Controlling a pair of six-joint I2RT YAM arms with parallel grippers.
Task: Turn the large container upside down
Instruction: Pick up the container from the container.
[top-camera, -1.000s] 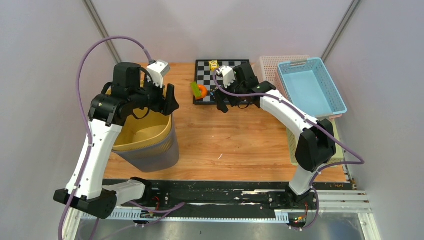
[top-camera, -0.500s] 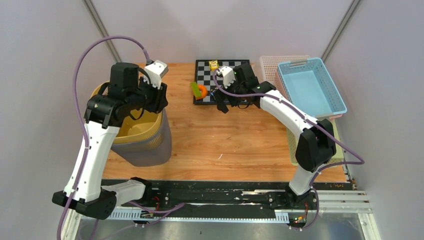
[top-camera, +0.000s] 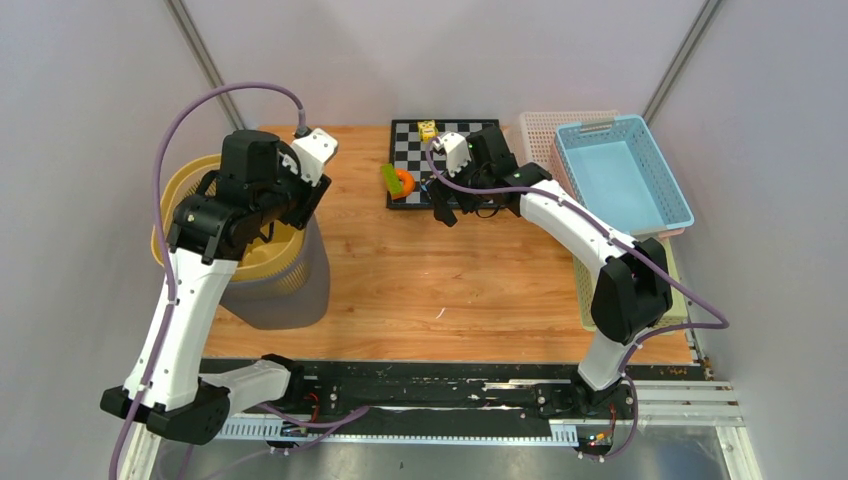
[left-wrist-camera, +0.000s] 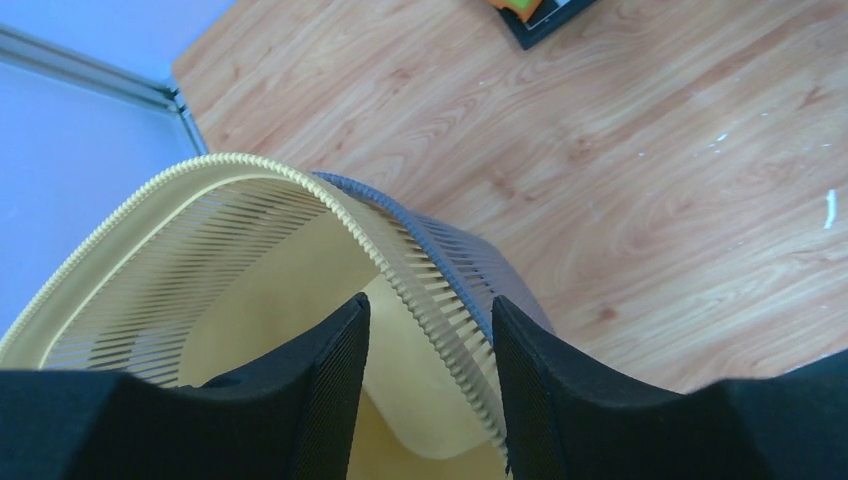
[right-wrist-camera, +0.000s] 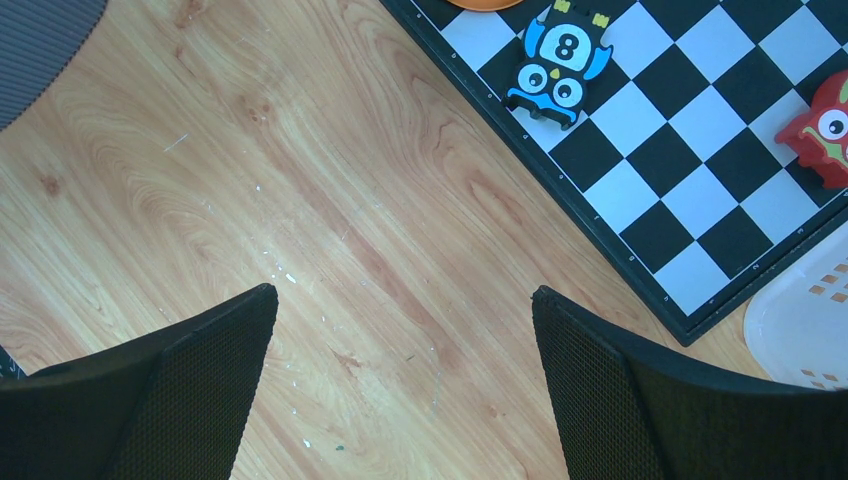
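Only the left wrist view shows the left gripper (left-wrist-camera: 428, 330) jaws open across the rim (left-wrist-camera: 240, 170) of the large container (top-camera: 270, 295), at the left edge of the surface (top-camera: 450, 280). The right gripper (right-wrist-camera: 405, 300) jaws gape beside the chessboard (right-wrist-camera: 700, 170). Since a second ago, the container's rim has swung leftward.

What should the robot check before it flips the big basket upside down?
1. Left gripper straddles the rim of the large container: ok.
2. Grip tight on the rim: no.
3. Nothing inside the container: cannot tell, the left arm hides part.
4. Right gripper open, away from the container: ok.
5. Bare table beside the container for tipping: ok.
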